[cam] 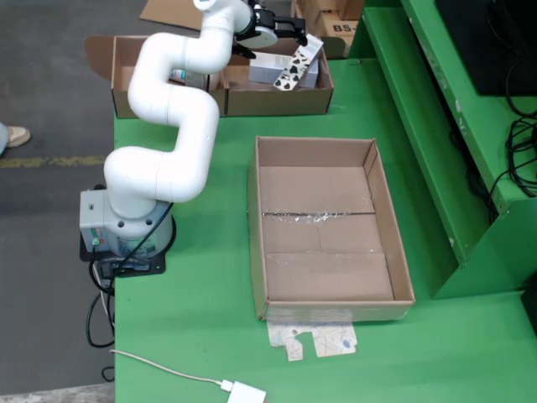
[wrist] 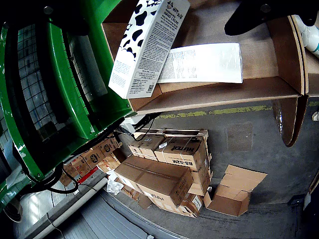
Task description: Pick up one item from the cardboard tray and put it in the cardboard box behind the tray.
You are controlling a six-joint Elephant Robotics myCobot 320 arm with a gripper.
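Observation:
A cow-patterned carton stands tilted in the back cardboard box, leaning over a white flat pack. My gripper hovers just above the carton's top end. In the wrist view the carton hangs between two black fingers that stand wide apart and do not touch it, so the gripper is open. The white pack lies on the box floor. The cardboard tray in the middle of the green table shows only its bare taped bottom.
A second open cardboard box stands left of the first, partly hidden by my arm. A green shelf frame runs along the right. A printed paper pokes out under the tray's front edge. A white cable and plug lie at the table front.

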